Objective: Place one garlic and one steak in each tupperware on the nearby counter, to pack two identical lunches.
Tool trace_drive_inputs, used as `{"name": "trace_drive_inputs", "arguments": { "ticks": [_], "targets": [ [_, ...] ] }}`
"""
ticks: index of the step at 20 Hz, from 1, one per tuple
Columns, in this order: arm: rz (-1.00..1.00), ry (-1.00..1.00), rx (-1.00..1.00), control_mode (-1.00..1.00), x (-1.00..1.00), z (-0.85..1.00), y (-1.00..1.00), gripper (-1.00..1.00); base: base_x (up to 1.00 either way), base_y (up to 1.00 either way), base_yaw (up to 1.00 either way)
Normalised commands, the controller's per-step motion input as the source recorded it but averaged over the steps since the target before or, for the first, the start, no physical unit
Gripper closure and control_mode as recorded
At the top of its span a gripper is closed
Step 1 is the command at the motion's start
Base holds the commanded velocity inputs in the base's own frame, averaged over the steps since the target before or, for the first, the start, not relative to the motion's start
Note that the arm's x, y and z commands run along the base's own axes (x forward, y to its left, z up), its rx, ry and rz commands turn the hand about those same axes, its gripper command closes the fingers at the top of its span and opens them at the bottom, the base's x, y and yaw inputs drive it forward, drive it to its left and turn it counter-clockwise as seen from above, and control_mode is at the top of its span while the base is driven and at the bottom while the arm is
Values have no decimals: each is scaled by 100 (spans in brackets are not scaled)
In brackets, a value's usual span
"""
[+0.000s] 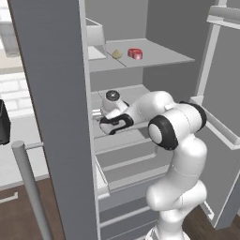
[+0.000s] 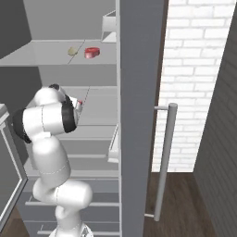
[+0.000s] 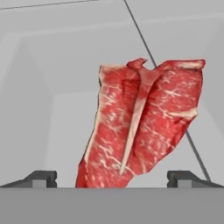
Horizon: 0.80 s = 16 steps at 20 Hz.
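Fingers (image 3: pixel 44 178) of the white arm's hand stand spread wide, one dark tip each side of a flat red steak with pale marbling (image 3: pixel 142 127); both tips sit apart from the meat with open gaps. Steak lies on a grey fridge shelf (image 3: pixel 65 127), clear shelf surface to its left. On the shelf above (image 1: pixel 159 56), a second small red steak (image 1: pixel 135 53) lies near the front edge, just beside a tan-yellow garlic lump (image 1: pixel 116 54).
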Motion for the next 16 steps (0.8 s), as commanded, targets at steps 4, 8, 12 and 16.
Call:
{"name": "trace_drive_inputs", "arguments": {
  "ticks": [4, 8, 12, 16],
  "targets": [
    [-11, -5, 0, -100, 24, 0, -3, 100, 0, 0, 0],
    [-10, -1, 0, -100, 25, 0, 0, 100, 0, 0, 0],
    [-7, -2, 0, -100, 2, 0, 0, 100, 0, 0, 0],
    [-9, -11, 0, -100, -32, 6, -4, 100, 0, 0, 0]
  ]
}}
